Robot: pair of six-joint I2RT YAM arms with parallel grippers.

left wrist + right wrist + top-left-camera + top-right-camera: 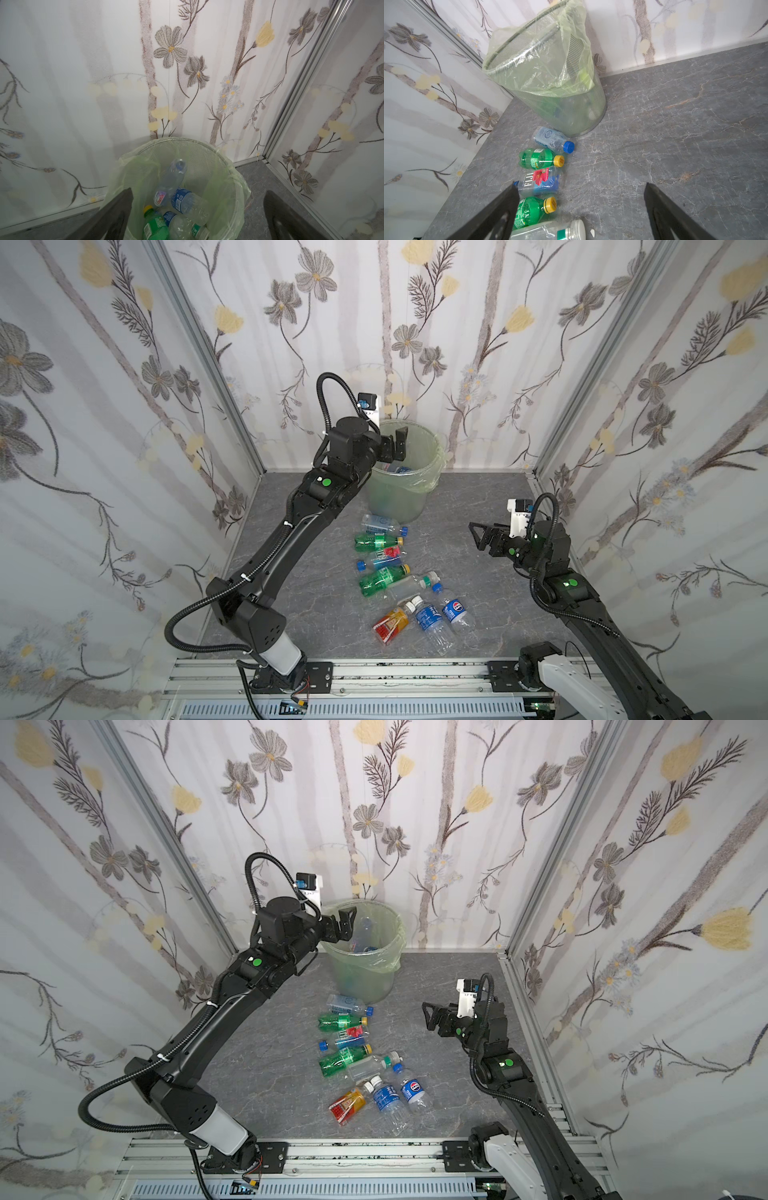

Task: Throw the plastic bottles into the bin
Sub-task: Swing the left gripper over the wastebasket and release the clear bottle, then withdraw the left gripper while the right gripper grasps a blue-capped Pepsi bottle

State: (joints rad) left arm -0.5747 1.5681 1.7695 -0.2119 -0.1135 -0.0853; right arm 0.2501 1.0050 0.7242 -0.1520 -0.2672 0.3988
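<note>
Under the left claw (395, 444), spread wide and empty, plastic bottles (187, 202) lie heaped in the bin (209, 149) with their long axes crossing. One clear bottle (173, 178) leans nearly upright and is blurred. The lower ones are dim behind mesh and bag. Beside the right claw (476, 536), likewise spread and empty, a row of bottles (376, 541) lies flat on the table (478, 614), most caps toward that claw. Three farther back point at the bin.

Grey marbled tabletop (478, 497); on it bin (399, 499), bottles (382, 578).
</note>
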